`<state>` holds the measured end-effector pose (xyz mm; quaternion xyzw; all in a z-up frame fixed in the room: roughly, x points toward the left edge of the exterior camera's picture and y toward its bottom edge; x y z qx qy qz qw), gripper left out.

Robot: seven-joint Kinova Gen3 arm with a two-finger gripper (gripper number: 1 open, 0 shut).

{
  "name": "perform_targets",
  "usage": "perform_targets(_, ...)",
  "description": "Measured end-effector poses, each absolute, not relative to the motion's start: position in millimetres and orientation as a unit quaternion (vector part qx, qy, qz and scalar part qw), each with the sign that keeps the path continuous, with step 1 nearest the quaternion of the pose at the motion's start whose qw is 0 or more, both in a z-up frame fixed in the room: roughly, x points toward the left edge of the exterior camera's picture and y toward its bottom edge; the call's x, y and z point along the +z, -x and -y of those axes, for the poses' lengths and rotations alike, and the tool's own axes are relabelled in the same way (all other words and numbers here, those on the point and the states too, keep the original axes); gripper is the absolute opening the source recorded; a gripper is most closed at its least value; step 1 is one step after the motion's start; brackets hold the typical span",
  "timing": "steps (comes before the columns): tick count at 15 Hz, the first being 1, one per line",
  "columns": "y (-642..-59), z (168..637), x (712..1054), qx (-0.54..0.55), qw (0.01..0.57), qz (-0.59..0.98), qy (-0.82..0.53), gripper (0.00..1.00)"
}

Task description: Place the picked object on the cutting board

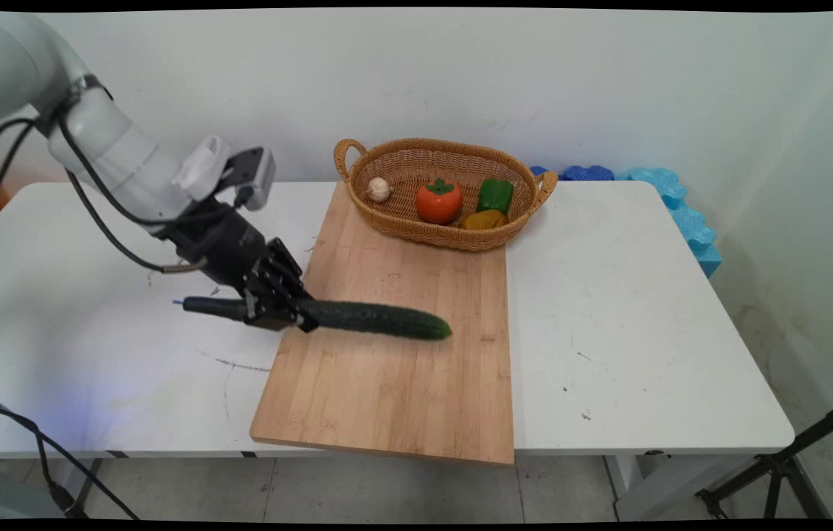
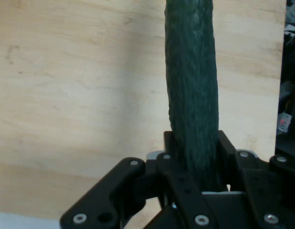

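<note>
**Cucumber held crosswise, above the board's left edge**

My gripper [image 1: 280, 313] sits at centre-left of the frame, clamped on a dark green cucumber [image 1: 375, 319] roughly a third of the way along its length. The long axis runs nearly level, left to right: a short stub projects left over the bench [image 1: 645, 310], the longer part reaches right over the wooden cutting board [image 1: 401, 391]. In the hand view the cucumber [image 2: 193, 105] rises straight from between my fingers [image 2: 233, 148], board beneath. It does not touch the board. At upper centre, on the board's far end, a wicker basket [image 1: 446, 234] holds garlic [image 1: 379, 189], a tomato [image 1: 439, 200], and green [image 1: 496, 195] and yellow peppers [image 1: 485, 219]. Blue foam [image 1: 682, 206] lies at upper right.
</note>
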<state>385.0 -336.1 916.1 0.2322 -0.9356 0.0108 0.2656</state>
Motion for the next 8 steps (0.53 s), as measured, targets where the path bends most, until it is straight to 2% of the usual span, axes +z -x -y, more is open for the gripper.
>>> perform_targets(8,-347,336,871,-0.011,0.287,0.937,-0.200,0.00)
